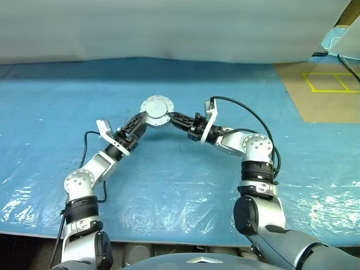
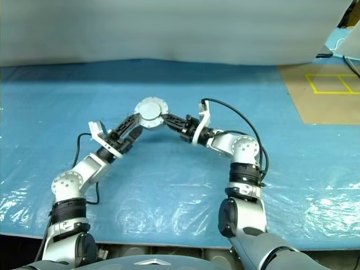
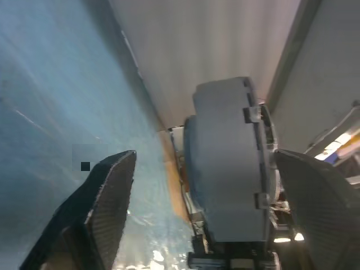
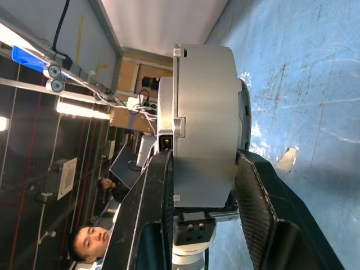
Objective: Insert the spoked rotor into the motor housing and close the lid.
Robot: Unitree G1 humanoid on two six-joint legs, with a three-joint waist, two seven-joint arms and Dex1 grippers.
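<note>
The motor housing (image 1: pixel 157 107), a round grey puck, is held up over the blue table with a flat silvery face toward my head. My right gripper (image 1: pixel 171 117) is shut on it; in the right wrist view both fingers (image 4: pixel 154 197) press the sides of the housing (image 4: pixel 205 124). From the other side my left gripper (image 1: pixel 143 118) stands open around the puck's edge. In the left wrist view one finger (image 3: pixel 109 202) is clearly apart from the housing (image 3: pixel 225 169) and the other is close beside it. I cannot tell the lid apart from the housing. The spoked rotor is hidden.
A blue plastic sheet (image 1: pixel 169 180) covers the table, ending at the near edge below my arms. A brown board with yellow taped squares (image 1: pixel 329 90) lies at the far right. A white wall (image 1: pixel 169 28) runs along the back. A person (image 4: pixel 93 239) is in the right wrist view's background.
</note>
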